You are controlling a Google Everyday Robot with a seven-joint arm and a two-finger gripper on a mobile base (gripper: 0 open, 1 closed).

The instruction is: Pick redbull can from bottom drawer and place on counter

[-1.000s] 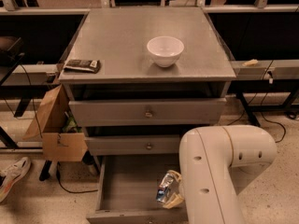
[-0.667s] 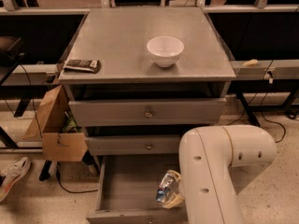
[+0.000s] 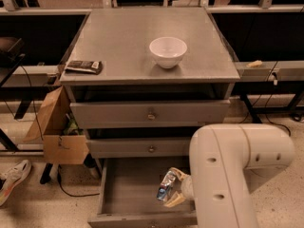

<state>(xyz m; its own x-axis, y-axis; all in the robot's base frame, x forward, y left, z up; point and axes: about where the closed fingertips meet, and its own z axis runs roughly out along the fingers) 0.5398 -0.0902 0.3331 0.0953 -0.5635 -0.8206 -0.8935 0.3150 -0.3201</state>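
The jaws of the gripper (image 3: pixel 170 189) are closed on the can (image 3: pixel 165 186), with one tan finger above it and one below, as far as we can see. The can is held tilted inside the open bottom drawer (image 3: pixel 128 184), towards its right side. It is almost where it was a second ago, so we judge the lift has barely begun. The arm (image 3: pixel 237 165) fills the lower right. Above, the bench (image 3: pixel 123 37) carries a white bowl (image 3: pixel 168 51) and a dark packet (image 3: pixel 83 66).
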